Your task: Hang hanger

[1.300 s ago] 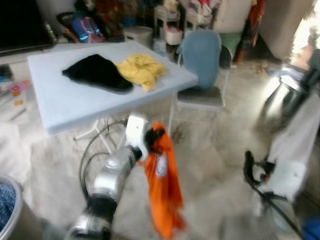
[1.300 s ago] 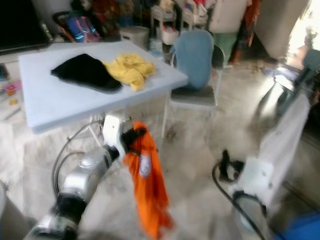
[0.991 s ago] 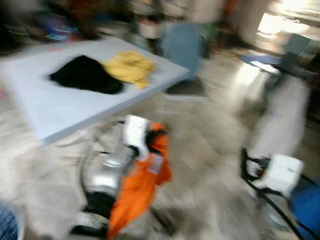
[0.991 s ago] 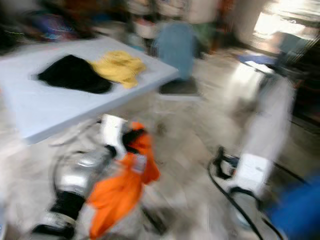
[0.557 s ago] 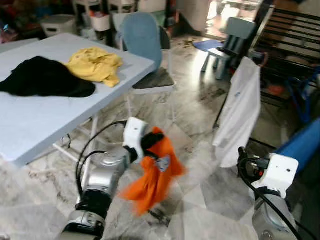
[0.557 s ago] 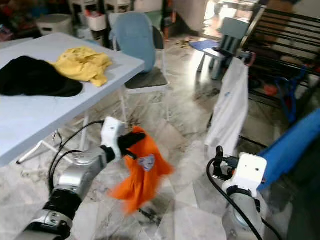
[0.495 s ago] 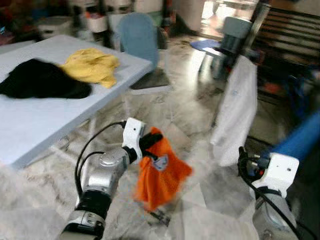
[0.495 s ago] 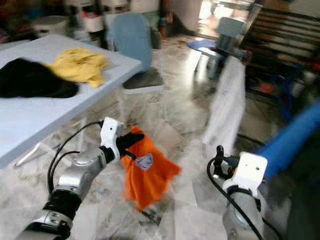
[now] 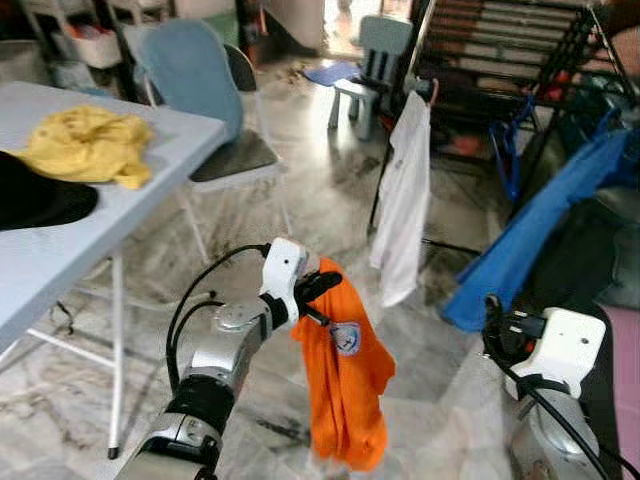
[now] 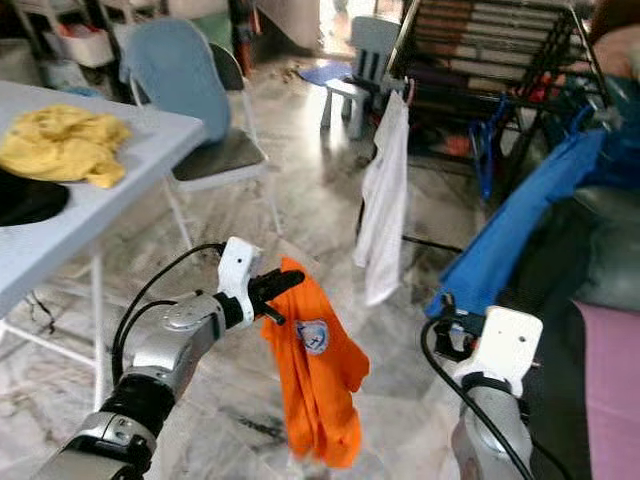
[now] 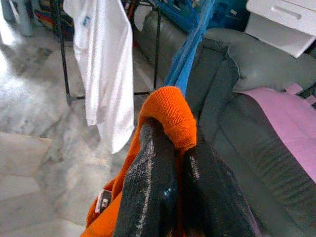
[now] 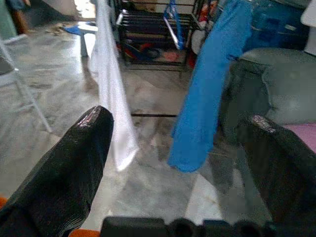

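An orange shirt (image 9: 343, 380) with a small badge hangs from my left gripper (image 9: 318, 285), held out in front of me above the marble floor. In the left wrist view the two black fingers (image 11: 153, 163) are shut on the orange collar (image 11: 170, 106); no hanger can be made out under the cloth. A black drying rack (image 9: 500, 50) stands at the back right, with a white shirt (image 9: 405, 200) and a blue garment (image 9: 530, 220) hanging on it. My right gripper (image 12: 177, 123) is low on the right, open, with nothing between its fingers.
A pale blue table (image 9: 60, 240) on the left carries a yellow cloth (image 9: 85, 145) and a black cloth (image 9: 35, 200). A blue chair (image 9: 195, 85) stands behind it, a small child's chair (image 9: 370, 50) farther back. A grey sofa (image 11: 256, 98) lies on the right.
The camera has swung to the right: the table slid to the left edge and the drying rack came into view. The orange shirt swung about and now hangs straight down.
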### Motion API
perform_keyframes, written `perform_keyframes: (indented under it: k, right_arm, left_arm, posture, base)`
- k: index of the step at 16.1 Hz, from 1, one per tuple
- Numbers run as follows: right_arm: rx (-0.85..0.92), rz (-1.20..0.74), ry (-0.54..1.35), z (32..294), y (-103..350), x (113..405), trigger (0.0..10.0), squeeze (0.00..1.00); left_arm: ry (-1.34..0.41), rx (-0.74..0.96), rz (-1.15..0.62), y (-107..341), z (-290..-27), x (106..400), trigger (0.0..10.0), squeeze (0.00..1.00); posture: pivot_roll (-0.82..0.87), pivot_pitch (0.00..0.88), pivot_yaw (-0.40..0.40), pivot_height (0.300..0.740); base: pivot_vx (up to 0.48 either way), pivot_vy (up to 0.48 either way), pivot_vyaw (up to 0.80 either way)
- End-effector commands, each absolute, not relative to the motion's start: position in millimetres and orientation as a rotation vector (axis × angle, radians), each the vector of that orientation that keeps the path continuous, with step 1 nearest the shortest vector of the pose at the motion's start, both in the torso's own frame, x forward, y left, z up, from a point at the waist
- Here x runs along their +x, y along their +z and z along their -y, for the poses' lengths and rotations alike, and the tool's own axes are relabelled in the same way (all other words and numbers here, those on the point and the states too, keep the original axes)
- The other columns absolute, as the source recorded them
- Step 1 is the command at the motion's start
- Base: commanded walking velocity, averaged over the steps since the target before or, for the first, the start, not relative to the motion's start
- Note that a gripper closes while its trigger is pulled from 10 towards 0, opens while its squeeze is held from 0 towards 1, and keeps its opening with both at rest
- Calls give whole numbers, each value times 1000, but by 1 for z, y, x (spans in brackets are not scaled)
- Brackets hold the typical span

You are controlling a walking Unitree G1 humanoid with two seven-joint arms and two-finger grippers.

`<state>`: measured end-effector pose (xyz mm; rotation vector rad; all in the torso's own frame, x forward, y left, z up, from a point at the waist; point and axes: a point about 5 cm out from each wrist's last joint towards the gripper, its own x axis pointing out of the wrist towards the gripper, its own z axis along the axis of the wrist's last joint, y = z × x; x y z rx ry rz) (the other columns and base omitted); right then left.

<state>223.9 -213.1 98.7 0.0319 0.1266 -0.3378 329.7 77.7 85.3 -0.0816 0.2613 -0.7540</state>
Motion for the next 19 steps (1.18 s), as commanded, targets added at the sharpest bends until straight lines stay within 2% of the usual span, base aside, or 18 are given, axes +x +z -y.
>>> perform_keyframes:
  k: [1,4,6,9,16,19]
  right_arm:
    - [26,-108,-342,214,102,227,10000,0]
    - [22,-110,-343,215,101,227,10000,0]
    - [19,-113,-343,216,101,227,10000,0]
    - [19,-117,-342,214,100,228,10000,0]
    - [25,-118,-345,212,99,228,10000,0]
    - [23,-123,-346,212,97,227,10000,0]
  left_arm:
    - [-744,-49,-224,94,-80,336,10000,0]
    - [-731,-46,-226,92,-81,338,10000,0]
    - [-726,-48,-231,92,-82,339,10000,0]
    - [-736,-38,-229,94,-82,341,10000,0]
    - [-772,-14,-224,93,-77,339,10000,0]
    - [-766,15,-204,95,-78,340,10000,0]
  posture:
    - [-8,0,-36,740]
    - [-10,0,-38,740]
    - [-10,0,-39,740]
    - [-6,0,-37,740]
    - [-5,0,-32,740]
    - [-4,0,-29,740]
  base:
    - [259,0,-500]
    - [273,0,-306]
    - [262,401,-200]
    - [244,414,-715]
    - [0,439,-771]
    - [0,0,0]
